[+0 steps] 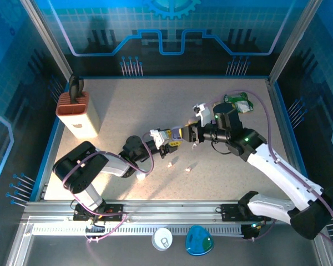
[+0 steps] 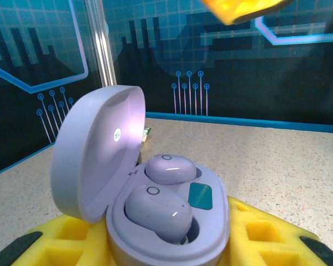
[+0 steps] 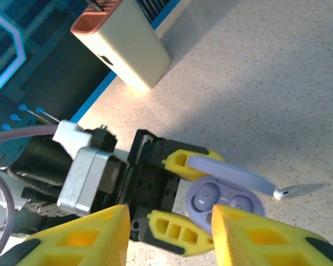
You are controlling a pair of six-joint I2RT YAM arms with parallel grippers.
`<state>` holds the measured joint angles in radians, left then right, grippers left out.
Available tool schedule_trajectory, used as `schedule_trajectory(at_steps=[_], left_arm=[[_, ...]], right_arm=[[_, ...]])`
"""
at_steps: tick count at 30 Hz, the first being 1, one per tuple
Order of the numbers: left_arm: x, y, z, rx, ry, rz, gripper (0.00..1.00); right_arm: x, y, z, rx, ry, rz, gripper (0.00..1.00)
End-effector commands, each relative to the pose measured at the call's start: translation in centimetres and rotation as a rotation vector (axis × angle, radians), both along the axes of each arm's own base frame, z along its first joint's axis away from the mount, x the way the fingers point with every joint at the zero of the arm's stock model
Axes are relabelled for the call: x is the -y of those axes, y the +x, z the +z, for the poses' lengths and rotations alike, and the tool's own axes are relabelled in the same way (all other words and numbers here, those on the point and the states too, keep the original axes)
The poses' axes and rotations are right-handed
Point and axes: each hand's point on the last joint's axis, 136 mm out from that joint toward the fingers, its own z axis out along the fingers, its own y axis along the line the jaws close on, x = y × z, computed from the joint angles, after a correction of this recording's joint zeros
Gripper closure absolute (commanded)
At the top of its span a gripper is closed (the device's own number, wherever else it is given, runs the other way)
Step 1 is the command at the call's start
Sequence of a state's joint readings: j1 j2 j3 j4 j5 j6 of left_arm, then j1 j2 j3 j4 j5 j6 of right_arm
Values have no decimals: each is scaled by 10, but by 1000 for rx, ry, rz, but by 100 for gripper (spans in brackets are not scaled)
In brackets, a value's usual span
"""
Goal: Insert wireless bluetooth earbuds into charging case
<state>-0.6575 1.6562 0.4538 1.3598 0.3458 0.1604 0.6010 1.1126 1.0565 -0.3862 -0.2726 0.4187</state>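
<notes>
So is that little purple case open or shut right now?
Open. The lid of the purple case stands swung up, and two purple earbuds sit in its wells.

Lilac earbuds (image 2: 158, 213), lilac case (image 2: 94, 155), speckled beige table (image 2: 277, 160), blue gridded walls (image 2: 266, 83)

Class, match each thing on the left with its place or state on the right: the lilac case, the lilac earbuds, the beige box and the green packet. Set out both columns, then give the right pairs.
Things
1. lilac case
2. lilac earbuds
3. beige box
4. green packet

Places or states
a. lying at the far right of the table
b. lid swung open
c. standing upright at the left of the table
d. seated in the wells of the case

Pairs: 1-b, 2-d, 3-c, 4-a
</notes>
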Motion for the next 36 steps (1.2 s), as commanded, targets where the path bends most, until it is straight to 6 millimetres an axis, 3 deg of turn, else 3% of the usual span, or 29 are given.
schedule_trajectory(at_steps=[1,8,17,20,27,36], left_arm=[[2,-14,16,56,-29,-52,73],[-2,-18,17,56,-30,-48,74],[-3,-15,25,22,-70,-35,74],[-2,-13,28,14,-81,-35,74],[-1,-15,38,-7,-118,-52,74],[0,-20,54,-10,-158,-84,74]], right_arm=[[-2,12,8,-10,-9,-14,57],[-17,25,-10,-97,-57,22,61],[-15,3,-28,-155,-70,92,62],[-12,-1,-20,-132,-27,80,60],[4,1,-18,-234,178,4,39],[-14,-13,-30,-375,378,106,39]])
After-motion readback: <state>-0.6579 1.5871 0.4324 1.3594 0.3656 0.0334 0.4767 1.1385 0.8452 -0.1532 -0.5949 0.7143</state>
